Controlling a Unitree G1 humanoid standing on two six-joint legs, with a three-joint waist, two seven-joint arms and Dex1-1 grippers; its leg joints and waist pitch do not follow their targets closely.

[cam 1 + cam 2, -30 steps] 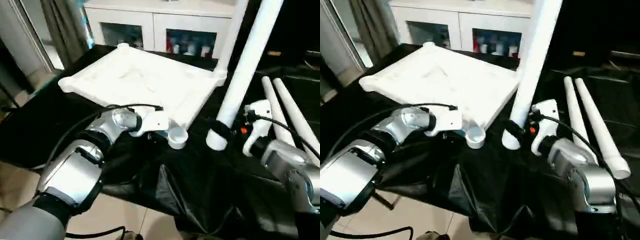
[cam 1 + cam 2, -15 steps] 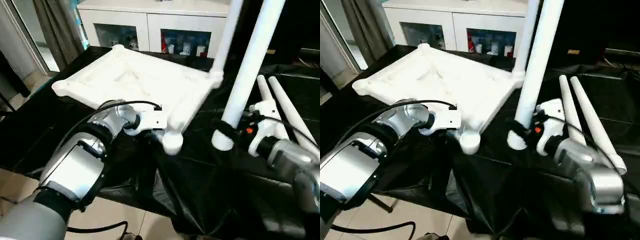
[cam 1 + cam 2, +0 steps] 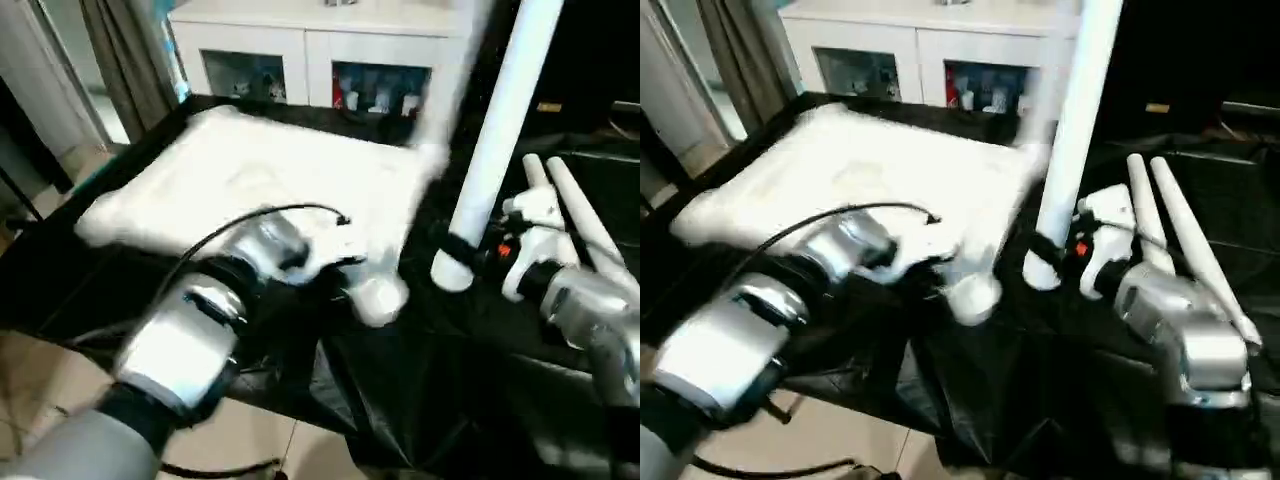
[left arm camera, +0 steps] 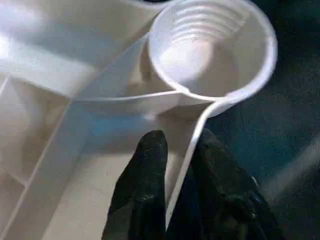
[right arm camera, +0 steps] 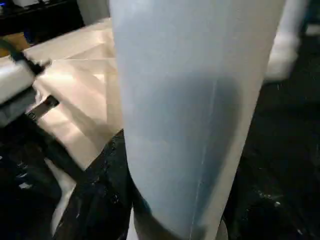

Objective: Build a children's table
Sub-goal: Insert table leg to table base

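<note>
— Where is the tabletop (image 3: 250, 175)?
— On the black-draped table (image 3: 420, 400), its thin rim pinched by the left gripper (image 4: 180, 150) beside a corner socket (image 4: 210, 47).
— And the right gripper (image 3: 462, 250)?
— Clamped on a leg (image 3: 495, 140), upright.

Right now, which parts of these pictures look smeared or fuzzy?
In the head views the tabletop and left arm are streaked with motion blur; the leg stays crisper. The left wrist view shows the corner socket fairly clearly; the right wrist view is filled by that leg, soft.

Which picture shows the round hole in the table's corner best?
The left wrist view: the round socket sits at the upper right, ridges inside, just past the left gripper pinching the tabletop's rim. Both eye views show it small and blurred; the right wrist view misses it.
</note>
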